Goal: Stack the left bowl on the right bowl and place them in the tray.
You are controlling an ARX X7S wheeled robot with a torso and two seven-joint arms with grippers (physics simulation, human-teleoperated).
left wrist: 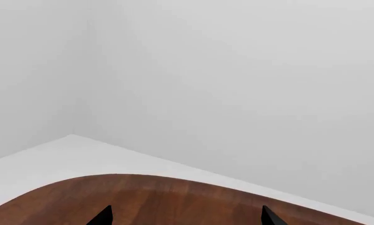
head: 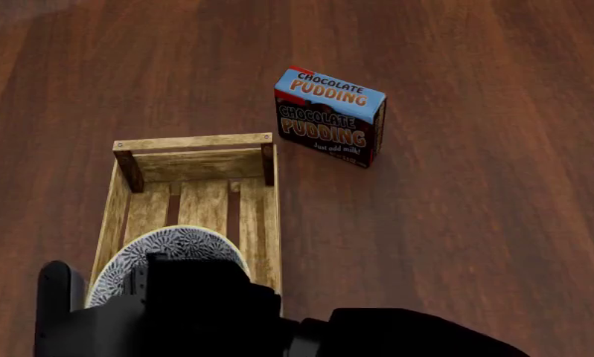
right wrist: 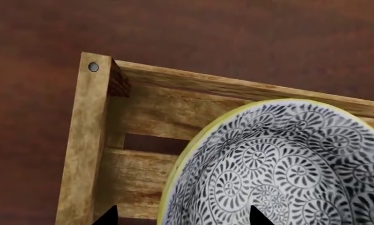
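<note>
A bowl [right wrist: 280,168] with a yellow rim and a black-and-white swirl pattern lies inside the light-wood slatted tray [right wrist: 90,140]. In the head view the bowl [head: 178,245] is at the near end of the tray [head: 193,143], partly hidden by my black right arm [head: 208,312]. I cannot tell whether a second bowl lies under it. My right gripper [right wrist: 182,216] hangs open just above the bowl, its two dark tips on either side of the yellow rim and apart from it. My left gripper [left wrist: 187,218] is open with nothing in it, over bare wood near the table's rounded edge.
A chocolate pudding box [head: 332,115] stands on the dark wooden table [head: 476,223], just beyond the tray's far right corner. In the left wrist view the table's curved edge [left wrist: 174,180] gives way to white floor and walls.
</note>
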